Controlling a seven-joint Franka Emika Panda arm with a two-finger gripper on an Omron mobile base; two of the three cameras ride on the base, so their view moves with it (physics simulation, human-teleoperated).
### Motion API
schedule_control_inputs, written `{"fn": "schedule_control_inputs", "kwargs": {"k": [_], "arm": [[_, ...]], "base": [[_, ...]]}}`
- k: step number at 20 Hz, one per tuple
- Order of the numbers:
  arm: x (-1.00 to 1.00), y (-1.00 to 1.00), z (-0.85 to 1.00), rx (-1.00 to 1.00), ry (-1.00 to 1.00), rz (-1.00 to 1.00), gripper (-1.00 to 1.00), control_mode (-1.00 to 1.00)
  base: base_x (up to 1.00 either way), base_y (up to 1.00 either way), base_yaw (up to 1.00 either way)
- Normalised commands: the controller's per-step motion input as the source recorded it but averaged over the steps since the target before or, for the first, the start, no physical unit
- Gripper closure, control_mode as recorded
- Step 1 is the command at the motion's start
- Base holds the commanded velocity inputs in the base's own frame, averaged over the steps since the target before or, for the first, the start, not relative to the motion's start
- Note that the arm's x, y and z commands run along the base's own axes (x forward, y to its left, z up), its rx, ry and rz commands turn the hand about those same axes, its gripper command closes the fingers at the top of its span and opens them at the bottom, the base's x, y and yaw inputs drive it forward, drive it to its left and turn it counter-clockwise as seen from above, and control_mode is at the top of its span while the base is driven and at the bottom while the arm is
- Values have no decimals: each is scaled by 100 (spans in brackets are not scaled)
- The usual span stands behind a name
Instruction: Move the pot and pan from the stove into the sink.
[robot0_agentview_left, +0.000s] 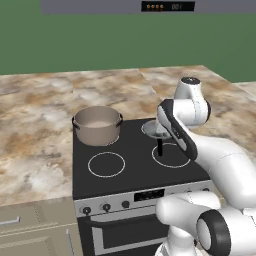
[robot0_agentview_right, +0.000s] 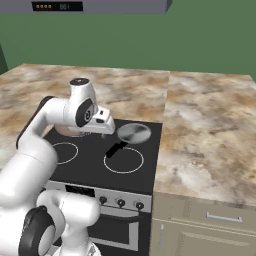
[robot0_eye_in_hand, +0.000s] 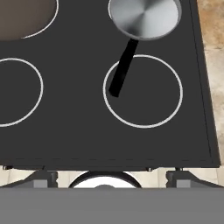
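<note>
Hovering above the stove (robot0_eye_in_hand: 65, 127) with jaws spread wide and empty, the gripper (robot0_eye_in_hand: 105, 177) holds nothing. The pot (robot0_agentview_left: 97, 125) sits on the back left burner, the pan (robot0_eye_in_hand: 144, 17) on the back right, its handle pointing toward the front. By the look of it both moves to the sink remain.

green wall (robot0_agentview_left: 100, 45), mottled brown stone counter (robot0_agentview_right: 210, 135), beige cabinet drawers (robot0_agentview_right: 220, 220) below.

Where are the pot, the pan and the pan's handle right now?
pot (robot0_agentview_left: 97, 125), left base view, on its outer front wall.
pan (robot0_eye_in_hand: 144, 17), hand view, middle of its silver bowl.
pan's handle (robot0_eye_in_hand: 122, 70), hand view, midway along the black handle.
</note>
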Motion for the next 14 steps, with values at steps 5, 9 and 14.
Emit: {"fn": "schedule_control_inputs", "kwargs": {"k": [5, 9, 14], "arm": [[19, -8, -49, 0, 0, 0, -100, -100], [36, -2, -42, 0, 0, 0, -100, -100], [43, 0, -36, 0, 0, -1, -100, -100]], "base": [[0, 0, 0], [0, 0, 0], [0, 0, 0]]}}
